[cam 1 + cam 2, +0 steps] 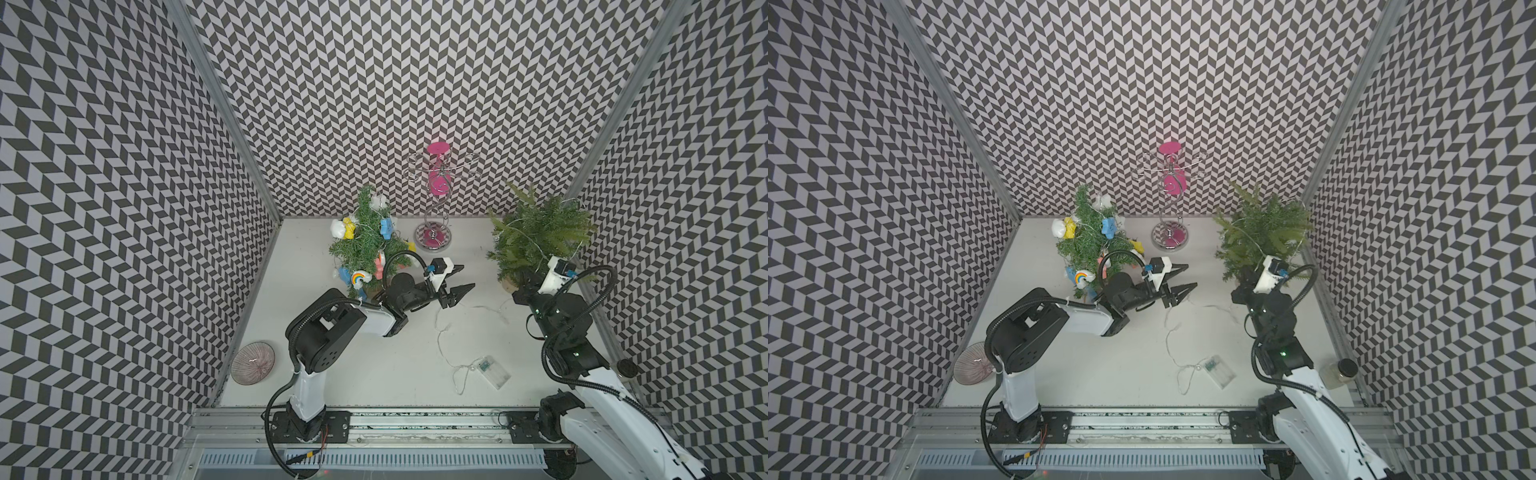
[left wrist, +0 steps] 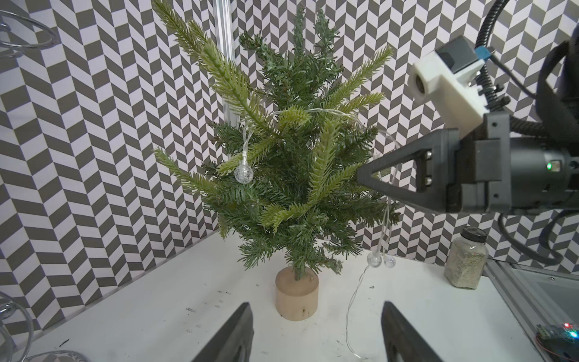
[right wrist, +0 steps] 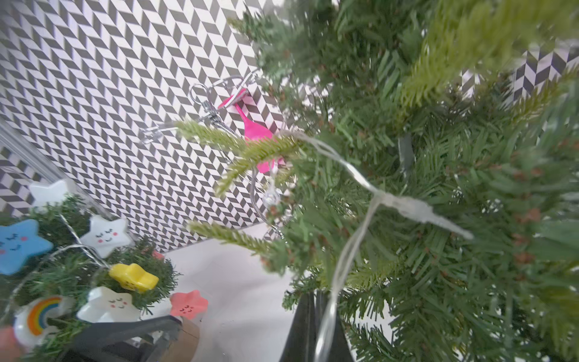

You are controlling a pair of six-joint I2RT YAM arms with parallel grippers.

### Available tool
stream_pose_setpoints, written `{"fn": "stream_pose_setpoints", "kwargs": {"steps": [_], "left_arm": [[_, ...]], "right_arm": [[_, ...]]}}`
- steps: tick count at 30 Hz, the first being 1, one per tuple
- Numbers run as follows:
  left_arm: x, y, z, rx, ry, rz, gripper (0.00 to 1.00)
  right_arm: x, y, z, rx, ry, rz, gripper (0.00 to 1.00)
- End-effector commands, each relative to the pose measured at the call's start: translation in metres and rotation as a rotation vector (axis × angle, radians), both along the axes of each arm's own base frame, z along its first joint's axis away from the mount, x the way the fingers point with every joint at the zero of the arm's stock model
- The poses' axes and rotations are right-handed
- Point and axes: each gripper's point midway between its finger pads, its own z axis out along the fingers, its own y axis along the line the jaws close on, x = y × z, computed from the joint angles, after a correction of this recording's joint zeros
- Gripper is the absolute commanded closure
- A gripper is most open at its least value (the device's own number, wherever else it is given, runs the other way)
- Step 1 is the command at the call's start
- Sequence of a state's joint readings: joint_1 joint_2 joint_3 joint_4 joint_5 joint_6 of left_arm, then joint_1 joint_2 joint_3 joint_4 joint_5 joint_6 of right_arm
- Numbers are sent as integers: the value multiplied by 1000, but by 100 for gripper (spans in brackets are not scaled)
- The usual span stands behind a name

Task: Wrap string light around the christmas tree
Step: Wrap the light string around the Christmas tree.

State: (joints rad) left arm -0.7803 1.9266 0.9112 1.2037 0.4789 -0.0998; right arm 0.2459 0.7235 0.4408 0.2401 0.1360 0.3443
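The christmas tree (image 1: 540,237) (image 1: 1262,237) stands at the back right on a round wooden base (image 2: 297,294). The string light's clear wire drapes over its upper branches (image 2: 329,111), with one globe bulb (image 2: 243,172) hanging in front and two bulbs (image 2: 374,260) dangling low beside it. The rest of the wire trails across the table (image 1: 440,332) to a clear battery box (image 1: 492,371) (image 1: 1219,371). My right gripper (image 2: 360,175) (image 3: 316,301) is pushed against the tree's side, shut on the wire (image 3: 360,175). My left gripper (image 1: 468,277) (image 2: 317,308) hovers open mid-table, facing the tree, holding nothing.
A smaller tree (image 1: 365,245) hung with star and rainbow lights stands at the back left, close behind my left arm. A chrome and pink stand (image 1: 434,232) is at the back middle. A ribbed bowl (image 1: 252,363) sits front left, a jar (image 1: 1343,372) by the right wall.
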Motion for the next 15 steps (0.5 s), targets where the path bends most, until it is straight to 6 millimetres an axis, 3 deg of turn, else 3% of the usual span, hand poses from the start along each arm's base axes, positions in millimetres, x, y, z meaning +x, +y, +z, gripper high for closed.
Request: {"fn": "stream_pose_setpoints", "kwargs": {"steps": [1,8,12,15], "left_arm": [[-11,-9,13,-32,-32,-61,33],[-37,-29,29,-36,-114,-153,26],[-39,-39,42,-28,-183,-143,18],[-36,-52,50,10,-240,-93,14]], "right_arm": [[-6,1,51,47,-124,10,100],[1,-8,73,49,-142,-47,100],[8,-8,75,52,-128,-57,100],[8,-2,87,67,-150,-20,100]]}}
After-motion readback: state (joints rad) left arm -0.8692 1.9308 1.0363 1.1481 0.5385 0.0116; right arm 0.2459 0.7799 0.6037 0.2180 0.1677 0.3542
